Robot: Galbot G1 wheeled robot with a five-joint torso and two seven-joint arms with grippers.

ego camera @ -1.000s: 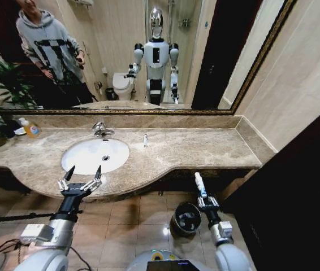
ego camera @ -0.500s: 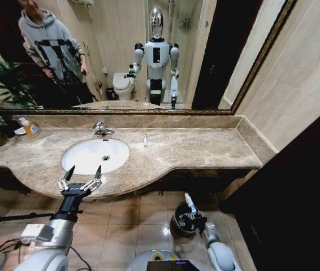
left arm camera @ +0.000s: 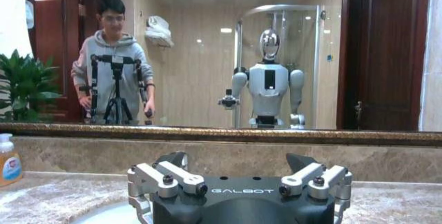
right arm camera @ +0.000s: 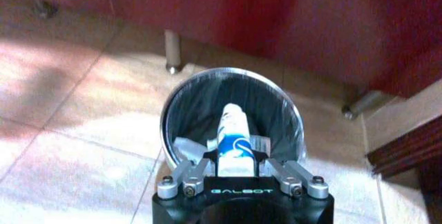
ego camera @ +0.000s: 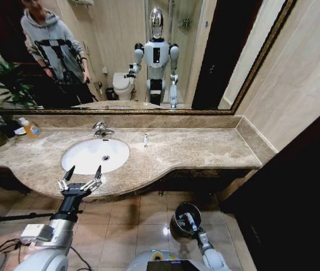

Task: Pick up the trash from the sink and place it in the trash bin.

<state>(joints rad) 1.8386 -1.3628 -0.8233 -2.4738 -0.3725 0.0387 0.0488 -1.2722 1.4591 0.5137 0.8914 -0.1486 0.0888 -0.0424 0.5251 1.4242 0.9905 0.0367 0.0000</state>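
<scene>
Tube: a white tube with a blue label point(right arm camera: 233, 137) is clamped between the fingers of the right gripper point(right arm camera: 235, 168); its long axis runs straight out from the gripper, the narrow capped end pointing away, over the open mouth of the bin
Right gripper: low by the floor in front of the vanity, at the trash bin point(ego camera: 184, 217), closed on the tube point(ego camera: 191, 221)
Trash bin: round, dark inside, with a shiny metal rim point(right arm camera: 181, 90); it stands on the floor below the counter's front edge; pale crumpled pieces lie inside, too blurred to name
Left gripper: the left gripper point(ego camera: 81, 176) hovers at the counter's front edge just before the sink point(ego camera: 95, 155), its two dark fingers spread wide with nothing between them
Sink: white oval basin set in a beige-brown marble top, chrome faucet point(ego camera: 100, 130) behind it
Counter: one small white item point(ego camera: 145, 140) stands upright on the marble right of the basin; an orange-yellow soap bottle point(ego camera: 31, 129) sits at the far left
Room: glossy beige floor tiles point(right arm camera: 76, 105); dark red-brown cabinet front; a wide framed mirror above the counter
</scene>
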